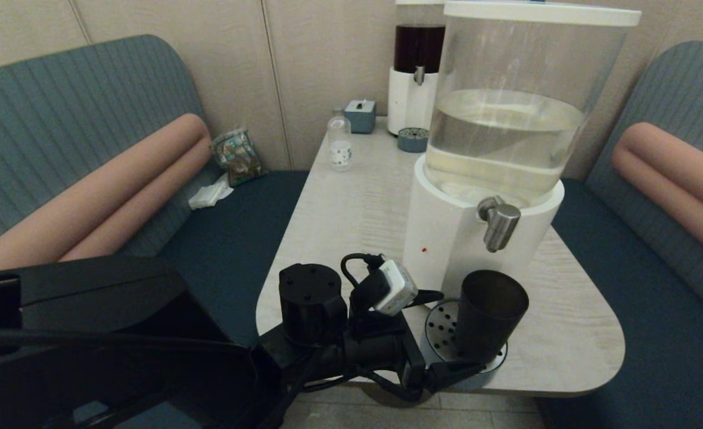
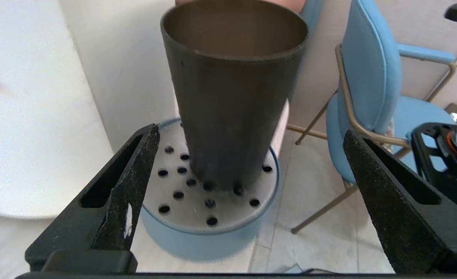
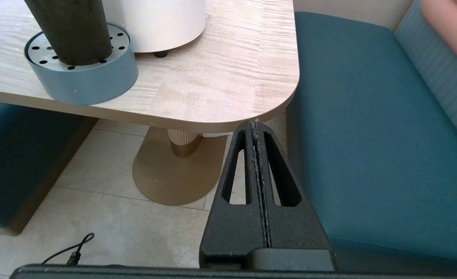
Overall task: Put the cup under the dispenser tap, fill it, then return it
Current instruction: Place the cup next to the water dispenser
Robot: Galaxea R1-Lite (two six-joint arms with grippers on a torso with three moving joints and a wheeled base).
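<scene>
Head view shows the cup (image 1: 487,319) standing upright on the round perforated drip tray (image 1: 437,333) at the foot of the big clear dispenser (image 1: 494,155), with the dispenser tap (image 1: 498,221) directly above the cup's open mouth and well clear of its rim. The left gripper (image 1: 447,333) sits just beside the tray, on its left side, at the table (image 1: 351,202) edge.

Left wrist view adds what the head view hides: the left gripper (image 2: 248,170) has its fingers (image 2: 135,182) spread wide, one on each side of the cup (image 2: 232,97), touching neither it nor the tray (image 2: 197,232).

Right wrist view alone shows the right gripper (image 3: 256,170), fingers pressed together and holding nothing, hanging below the table (image 3: 220,77) corner, well apart from the cup (image 3: 71,31) on its tray (image 3: 85,79).
</scene>
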